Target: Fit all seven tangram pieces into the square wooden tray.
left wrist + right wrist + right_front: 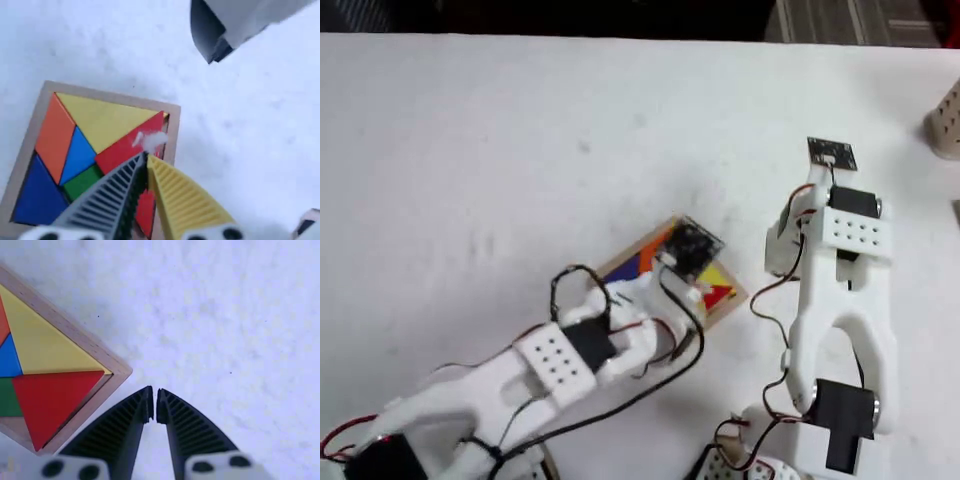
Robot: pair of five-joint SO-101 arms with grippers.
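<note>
The square wooden tray (732, 303) lies at the table's middle, with my left arm (560, 360) stretched over it. Inside it, the left wrist view shows a yellow triangle (107, 120), an orange piece (52, 137), a light blue triangle (77, 155), a green piece (82, 182), a dark blue triangle (37, 197) and a red triangle (125, 150). My left gripper (146, 159) is shut, its tips on the red triangle. To the right of the tray my right gripper (154, 407) is shut over bare table, just off the tray's corner (117, 372).
My right arm (840, 300) stands folded at the right side of the table. A beige perforated object (948, 120) sits at the far right edge. White tabletop stretches to the left of the tray and behind it.
</note>
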